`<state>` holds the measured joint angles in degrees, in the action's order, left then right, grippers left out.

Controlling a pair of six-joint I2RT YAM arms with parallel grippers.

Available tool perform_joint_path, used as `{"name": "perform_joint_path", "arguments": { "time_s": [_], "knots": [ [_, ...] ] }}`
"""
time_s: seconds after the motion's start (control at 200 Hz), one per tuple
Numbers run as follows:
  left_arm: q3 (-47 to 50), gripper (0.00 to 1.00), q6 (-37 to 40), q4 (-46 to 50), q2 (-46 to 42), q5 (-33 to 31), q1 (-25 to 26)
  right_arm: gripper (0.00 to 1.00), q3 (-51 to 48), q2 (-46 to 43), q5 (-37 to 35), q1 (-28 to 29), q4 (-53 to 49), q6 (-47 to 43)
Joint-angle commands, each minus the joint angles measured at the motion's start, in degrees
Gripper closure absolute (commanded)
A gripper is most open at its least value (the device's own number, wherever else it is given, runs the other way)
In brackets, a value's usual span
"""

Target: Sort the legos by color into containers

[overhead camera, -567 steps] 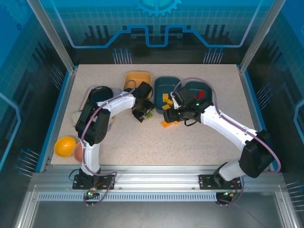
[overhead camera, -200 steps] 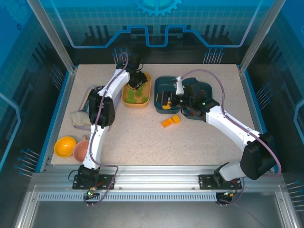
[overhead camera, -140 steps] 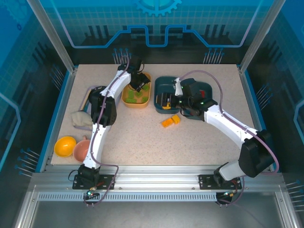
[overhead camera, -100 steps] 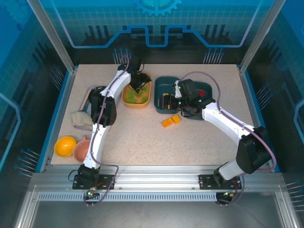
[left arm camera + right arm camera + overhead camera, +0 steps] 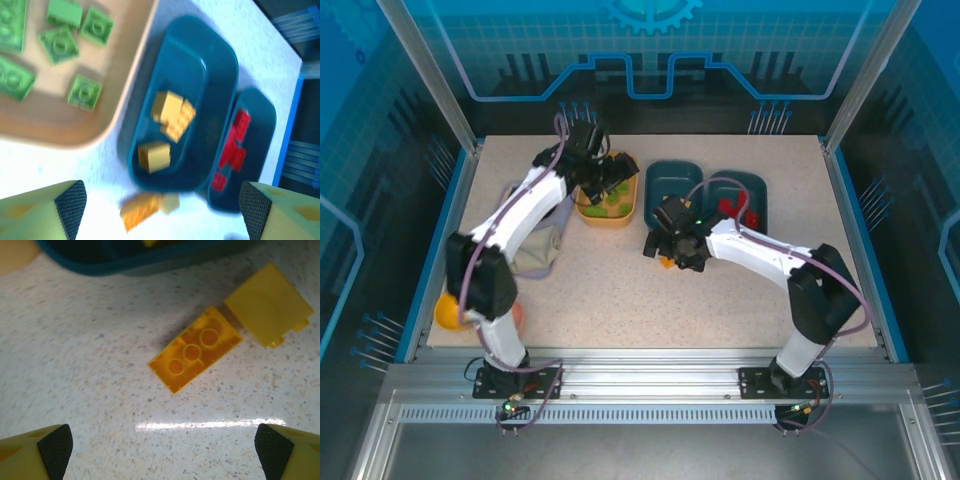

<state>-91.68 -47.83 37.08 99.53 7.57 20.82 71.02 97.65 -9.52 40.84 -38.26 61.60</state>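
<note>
Centrally in the right wrist view, an orange brick (image 5: pixel 195 350) lies studs-down on the table (image 5: pixel 100 390), just beside a yellow brick (image 5: pixel 267 305) at upper right. Right gripper (image 5: pixel 160 450) and left gripper (image 5: pixel 162 205) gape wide, empty. Likely light, rigid, slick; pinch across long sides.

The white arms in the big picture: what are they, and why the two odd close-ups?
They are two robot arms, the left arm and the right arm, bolted to a table's near edge. The big picture comes from a camera above and behind them. Each close-up comes from a camera on one wrist, looking down past that arm's jaws. Both pairs of jaws are open and hold nothing. The yellow-orange tub holds green bricks, the middle teal tub yellow bricks, the right-hand teal tub red bricks. An orange brick and a yellow brick lie loose on the table below the right arm's jaws.
</note>
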Motion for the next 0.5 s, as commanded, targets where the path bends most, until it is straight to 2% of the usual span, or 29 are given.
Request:
{"name": "perform_joint_path", "arguments": {
  "time_s": [0.0,0.18,0.32,0.495],
  "knots": [
    [13.0,0.16,1.6,-5.9,-9.1,1.4,1.3,0.02,2.3,3.3,-3.6,-0.3,-4.3,12.7],
    [25.9,0.16,2.3,-4.1,-23.3,1.1,5.5,0.03,3.1,6.6,-5.9,-0.5,-1.7,19.5],
    [33.7,0.14,1.6,-4.7,-32.1,1.8,6.1,0.05,5.0,9.8,-7.5,-1.2,-1.9,21.1],
    [36.1,0.13,3.1,-2.4,-37.8,2.3,6.1,0.19,5.2,12.5,-7.7,-1.8,0.4,22.5]
  ]
}}
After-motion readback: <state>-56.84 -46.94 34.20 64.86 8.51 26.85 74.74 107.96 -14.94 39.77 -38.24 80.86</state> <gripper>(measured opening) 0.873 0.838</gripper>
